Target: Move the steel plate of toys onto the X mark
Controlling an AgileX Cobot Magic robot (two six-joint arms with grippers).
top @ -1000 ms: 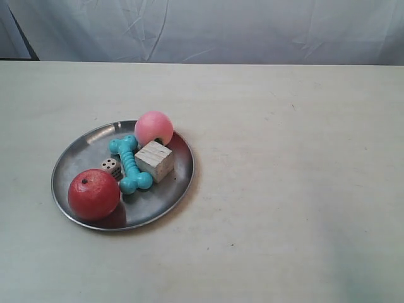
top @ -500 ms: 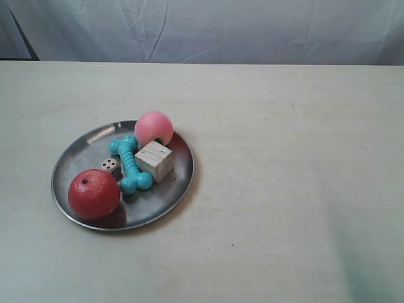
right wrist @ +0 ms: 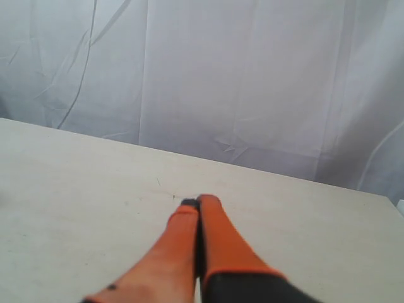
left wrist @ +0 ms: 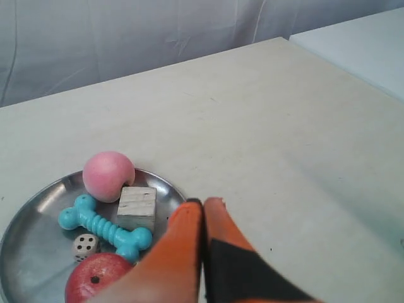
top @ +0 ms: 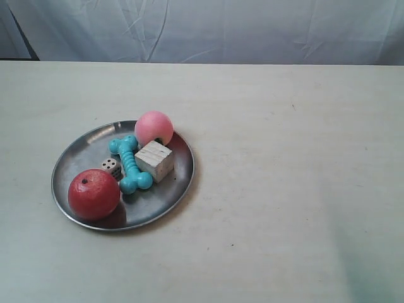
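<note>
The steel plate [top: 81, 148] rests on the table at the exterior view's left. On it lie the red apple-like ball [top: 93, 194], pink ball [top: 153, 128], turquoise bone [top: 129, 163], wooden cube [top: 154, 160] and white die [top: 110, 165]. Neither arm shows in the exterior view. In the left wrist view my left gripper [left wrist: 202, 202] is shut and holds nothing, its tips over the plate's rim [left wrist: 165, 187] beside the cube [left wrist: 137, 207]. My right gripper [right wrist: 197, 201] is shut and holds nothing over bare table. A faint thin dark mark [top: 292, 105] lies right of the plate, too small to tell whether it is the X mark.
A pale cloth backdrop [top: 208, 28] hangs behind the table's far edge. Thin dark strokes [right wrist: 158, 182] mark the tabletop just beyond the right fingertips. A second pale surface [left wrist: 366, 44] adjoins the table in the left wrist view.
</note>
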